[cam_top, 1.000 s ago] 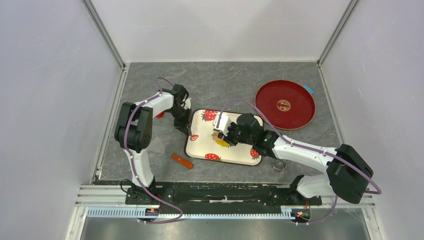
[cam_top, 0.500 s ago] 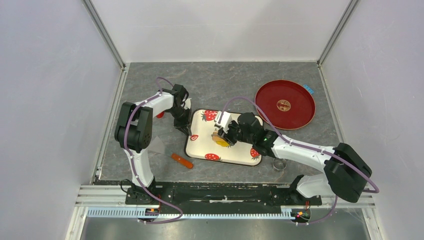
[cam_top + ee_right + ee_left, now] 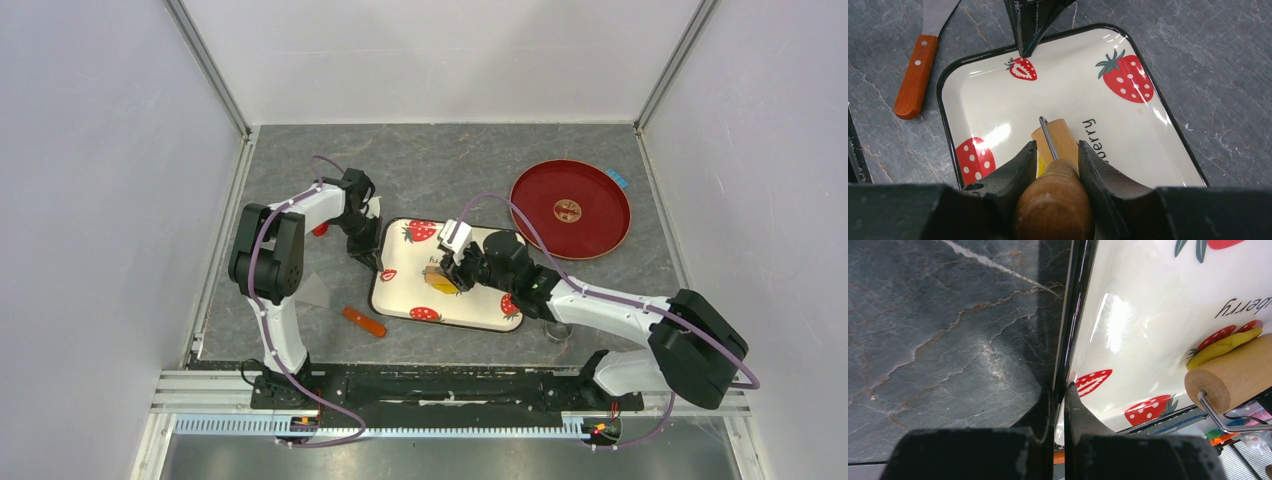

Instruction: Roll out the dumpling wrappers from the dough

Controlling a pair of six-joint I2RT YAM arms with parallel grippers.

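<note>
1 ea: tray (image 3: 398, 288), roller (image 3: 1060, 137), dough (image 3: 1223, 346), plate (image 3: 600, 222), scraper (image 3: 362, 321).

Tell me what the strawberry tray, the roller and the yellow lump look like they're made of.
The tray: likely enamelled metal, glossy cream with sharp glare and a thin black rim. The roller: bare wood, matte tan with faint grain, on a metal wire frame. The dough: soft and clay-like, matte bright yellow, its edge smoothly rounded.

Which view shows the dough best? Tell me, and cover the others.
Left wrist: the dough lies as a yellow strip against the roller on the tray. Top view shows a tiny yellow patch by the roller; right wrist only a sliver.
</note>
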